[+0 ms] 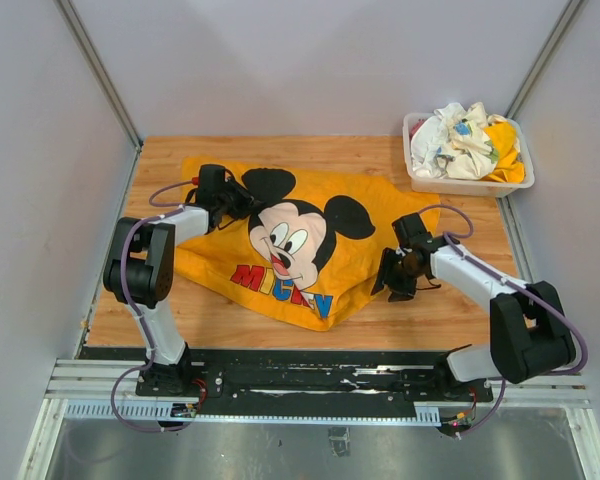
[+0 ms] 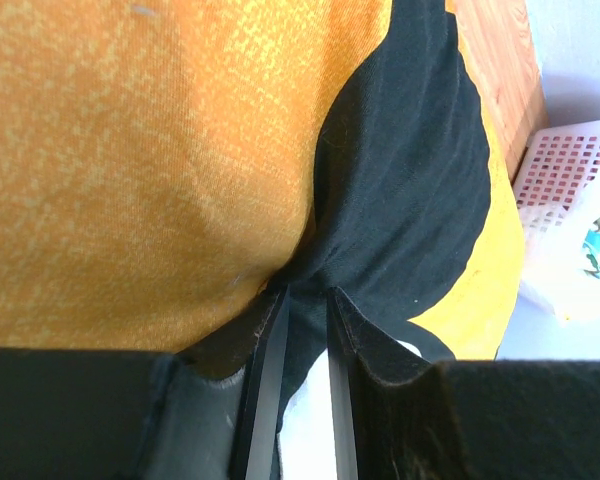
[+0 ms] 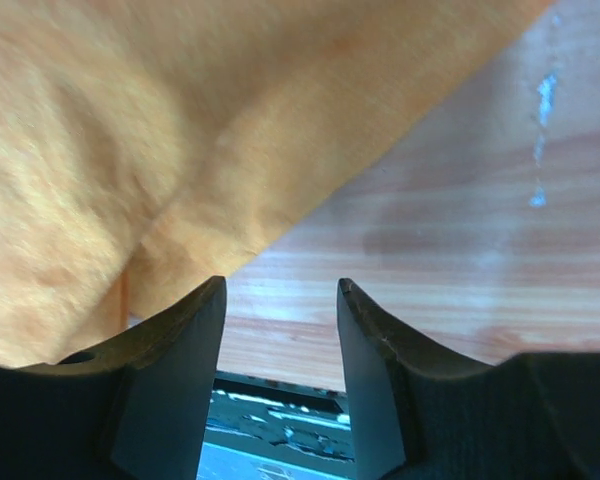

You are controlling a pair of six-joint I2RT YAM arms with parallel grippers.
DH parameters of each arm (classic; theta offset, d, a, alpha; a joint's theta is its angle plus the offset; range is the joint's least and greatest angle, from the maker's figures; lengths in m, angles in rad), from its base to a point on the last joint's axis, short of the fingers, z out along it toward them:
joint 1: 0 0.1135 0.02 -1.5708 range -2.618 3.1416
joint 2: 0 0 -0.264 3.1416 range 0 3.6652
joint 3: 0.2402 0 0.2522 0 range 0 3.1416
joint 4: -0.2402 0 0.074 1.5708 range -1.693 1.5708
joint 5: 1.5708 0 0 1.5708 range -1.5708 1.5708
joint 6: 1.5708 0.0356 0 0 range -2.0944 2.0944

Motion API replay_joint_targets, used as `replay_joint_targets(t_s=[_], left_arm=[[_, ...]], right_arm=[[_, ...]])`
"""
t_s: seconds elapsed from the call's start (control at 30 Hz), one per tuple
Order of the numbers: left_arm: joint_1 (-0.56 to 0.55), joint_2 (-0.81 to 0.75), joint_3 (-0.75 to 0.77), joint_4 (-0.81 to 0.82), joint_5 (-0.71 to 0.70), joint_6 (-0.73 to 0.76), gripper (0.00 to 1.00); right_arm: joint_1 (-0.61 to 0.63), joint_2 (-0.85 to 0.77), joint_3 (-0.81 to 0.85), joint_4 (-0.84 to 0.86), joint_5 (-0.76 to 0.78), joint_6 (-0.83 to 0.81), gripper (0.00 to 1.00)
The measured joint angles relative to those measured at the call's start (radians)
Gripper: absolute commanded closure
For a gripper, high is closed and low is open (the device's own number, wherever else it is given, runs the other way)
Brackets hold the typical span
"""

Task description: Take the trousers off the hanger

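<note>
The yellow-orange trousers (image 1: 310, 235) with a Mickey Mouse print lie spread flat on the wooden table (image 1: 430, 310). No hanger shows clearly in any view. My left gripper (image 1: 242, 200) sits at the garment's upper left, by the black ear. In the left wrist view it (image 2: 307, 292) is shut on a fold of the black and yellow cloth (image 2: 400, 180). My right gripper (image 1: 395, 275) is open and empty, low over the table just past the garment's right edge. In the right wrist view it (image 3: 280, 290) frames bare wood, with the yellow cloth (image 3: 130, 130) to the upper left.
A white plastic basket (image 1: 460, 186) holding crumpled clothes stands at the back right corner; it also shows in the left wrist view (image 2: 570, 170). Grey walls enclose the table on three sides. The black base rail (image 1: 320, 375) runs along the near edge.
</note>
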Motion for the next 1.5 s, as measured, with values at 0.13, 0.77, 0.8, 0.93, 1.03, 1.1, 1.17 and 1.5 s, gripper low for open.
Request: replay_joint_targets(t_s=[0.13, 0.77, 0.8, 0.93, 1.03, 1.1, 1.17, 1.5], left_arm=[[0.000, 0.000, 0.000, 0.000, 0.001, 0.000, 0.71], [0.000, -0.013, 0.012, -0.035, 0.006, 0.019, 0.71], [0.000, -0.016, 0.012, -0.039, 0.006, 0.023, 0.71], [0.000, -0.026, 0.013, -0.056, 0.002, 0.035, 0.71], [0.000, -0.034, 0.014, -0.071, -0.003, 0.047, 0.71], [0.000, -0.038, 0.014, -0.076, -0.005, 0.051, 0.71], [0.000, -0.039, 0.014, -0.079, -0.006, 0.054, 0.71], [0.002, -0.040, 0.014, -0.082, -0.009, 0.066, 0.71]], right_arm=[[0.001, 0.045, -0.001, 0.085, -0.026, 0.035, 0.49], [0.116, 0.283, 0.124, 0.163, -0.058, 0.124, 0.99], [0.116, 0.279, 0.123, 0.163, -0.056, 0.128, 0.99], [0.098, 0.233, 0.082, 0.175, -0.028, 0.148, 0.99], [0.016, 0.160, 0.032, 0.137, 0.028, 0.149, 0.99], [-0.069, 0.108, 0.010, 0.087, 0.088, 0.139, 0.99], [-0.154, 0.057, 0.006, 0.038, 0.138, 0.119, 0.99], [-0.460, -0.026, 0.079, -0.100, 0.214, 0.006, 0.99]])
